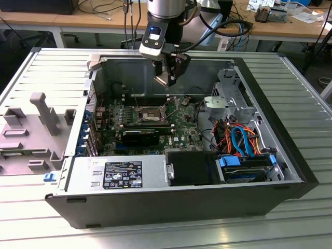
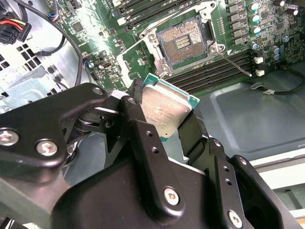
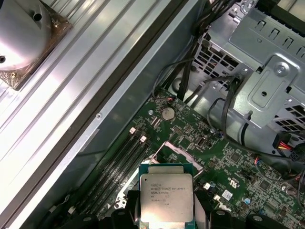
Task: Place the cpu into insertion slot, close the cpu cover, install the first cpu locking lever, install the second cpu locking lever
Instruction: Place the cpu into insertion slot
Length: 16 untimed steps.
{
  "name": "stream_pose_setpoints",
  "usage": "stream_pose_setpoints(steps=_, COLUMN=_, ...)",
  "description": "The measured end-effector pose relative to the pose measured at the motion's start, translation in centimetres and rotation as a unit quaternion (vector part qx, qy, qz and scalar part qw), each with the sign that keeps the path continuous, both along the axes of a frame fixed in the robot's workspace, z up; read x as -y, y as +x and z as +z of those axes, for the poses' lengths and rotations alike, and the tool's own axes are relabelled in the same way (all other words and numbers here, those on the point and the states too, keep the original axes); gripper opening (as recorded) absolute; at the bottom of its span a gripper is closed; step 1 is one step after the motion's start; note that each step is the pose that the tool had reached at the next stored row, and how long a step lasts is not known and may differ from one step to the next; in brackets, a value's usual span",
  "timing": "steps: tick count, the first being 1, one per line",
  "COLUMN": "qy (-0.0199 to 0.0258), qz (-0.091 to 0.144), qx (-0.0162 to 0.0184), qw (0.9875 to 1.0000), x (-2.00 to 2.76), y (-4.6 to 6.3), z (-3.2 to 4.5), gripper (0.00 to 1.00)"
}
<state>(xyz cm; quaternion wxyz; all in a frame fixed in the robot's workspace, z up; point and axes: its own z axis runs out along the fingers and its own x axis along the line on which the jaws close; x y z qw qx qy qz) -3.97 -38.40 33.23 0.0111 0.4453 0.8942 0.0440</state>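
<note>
In the exterior view the gripper (image 1: pixel 170 78) hangs over the far part of the open case (image 1: pixel 181 205), above the board (image 1: pixel 181 135); the slot (image 1: pixel 150 114) lies lower and a little toward the exterior view's left, well apart from it.

In the second wrist view the jaws stand narrow, clamped on the cpu (image 2: pixel 164 112) by two opposite edges; the chip looks tilted relative to the slot beneath, whose contacts lie bare.

In the first wrist view the cpu's metal top faces the camera, the board beyond it.

As I judge it, a tilted or off-centre descent could bend those contacts; so slight an edge grip could let the chip slip or twist; a wrong turn about its centre would stop it seating.
</note>
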Motion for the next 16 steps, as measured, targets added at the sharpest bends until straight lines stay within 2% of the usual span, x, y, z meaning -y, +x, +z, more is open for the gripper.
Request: stream_pose_setpoints(steps=16, qy=0.0, qz=-0.014, qx=0.0, qw=0.9999, x=0.0, y=0.0, z=-0.05, gripper=0.54)
